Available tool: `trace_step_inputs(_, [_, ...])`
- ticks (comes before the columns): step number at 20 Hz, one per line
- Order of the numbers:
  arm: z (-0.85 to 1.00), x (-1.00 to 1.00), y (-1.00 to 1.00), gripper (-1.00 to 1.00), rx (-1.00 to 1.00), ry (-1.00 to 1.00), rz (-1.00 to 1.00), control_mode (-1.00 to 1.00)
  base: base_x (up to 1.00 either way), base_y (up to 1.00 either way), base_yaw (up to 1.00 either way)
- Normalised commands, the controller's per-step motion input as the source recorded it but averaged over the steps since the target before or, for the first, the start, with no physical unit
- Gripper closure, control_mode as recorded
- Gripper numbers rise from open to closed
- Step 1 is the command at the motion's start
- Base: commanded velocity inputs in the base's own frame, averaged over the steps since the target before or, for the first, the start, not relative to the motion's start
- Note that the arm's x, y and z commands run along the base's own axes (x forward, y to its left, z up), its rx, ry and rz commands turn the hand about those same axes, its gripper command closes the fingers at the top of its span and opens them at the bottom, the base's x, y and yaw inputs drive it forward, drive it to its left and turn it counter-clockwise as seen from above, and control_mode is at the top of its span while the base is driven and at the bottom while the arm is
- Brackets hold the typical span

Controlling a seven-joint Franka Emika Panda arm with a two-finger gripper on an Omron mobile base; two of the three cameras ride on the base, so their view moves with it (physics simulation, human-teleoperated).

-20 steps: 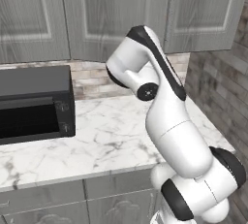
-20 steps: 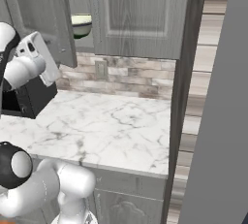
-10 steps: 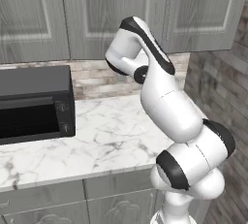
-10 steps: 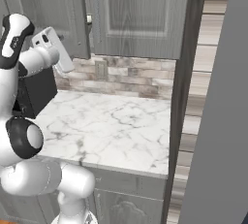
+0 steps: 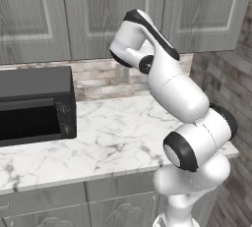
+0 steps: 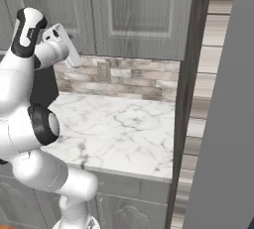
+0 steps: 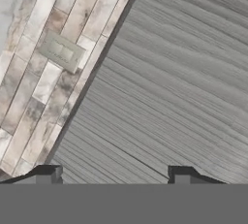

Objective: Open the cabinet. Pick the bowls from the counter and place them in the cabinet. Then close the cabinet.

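Observation:
Both tall doors of the grey wood-grain cabinet (image 5: pixel 98 14) (image 6: pixel 139 15) stand shut above the counter. My arm reaches up so that the gripper (image 6: pixel 73 63) sits in front of the lower part of the cabinet's left door. In the hand view the gripper (image 7: pixel 114 172) is open, with nothing between its fingertips (image 7: pixel 46 172), and looks at a flat wood-grain face of the cabinet (image 7: pixel 169 72). The white marble counter (image 5: pixel 113 137) (image 6: pixel 124 124) lies below. The bowls are hidden.
A black microwave (image 5: pixel 34 105) stands on the counter's left end. A stone-tile backsplash with a wall outlet (image 6: pixel 103 69) (image 7: pixel 60 51) runs behind the counter. A tall dark panel (image 6: pixel 193 99) closes off the counter's right end. Grey base cabinets (image 5: pixel 98 206) sit below.
The left cabinet door, ajar a second ago with a bowl showing on the shelf, has swung shut. My arm has straightened up and the hand has moved closer to the cabinet.

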Motion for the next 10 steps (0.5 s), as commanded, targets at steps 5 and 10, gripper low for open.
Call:
trace_step_inputs(5, [0.0,0.78,0.0,-1.0,0.04,0.23,-0.16,-1.0,0.0,0.0,0.0])
trace_step_inputs(10, [-0.01,0.77,0.0,-1.0,0.04,0.24,-0.16,-1.0,0.0,0.0,0.0])
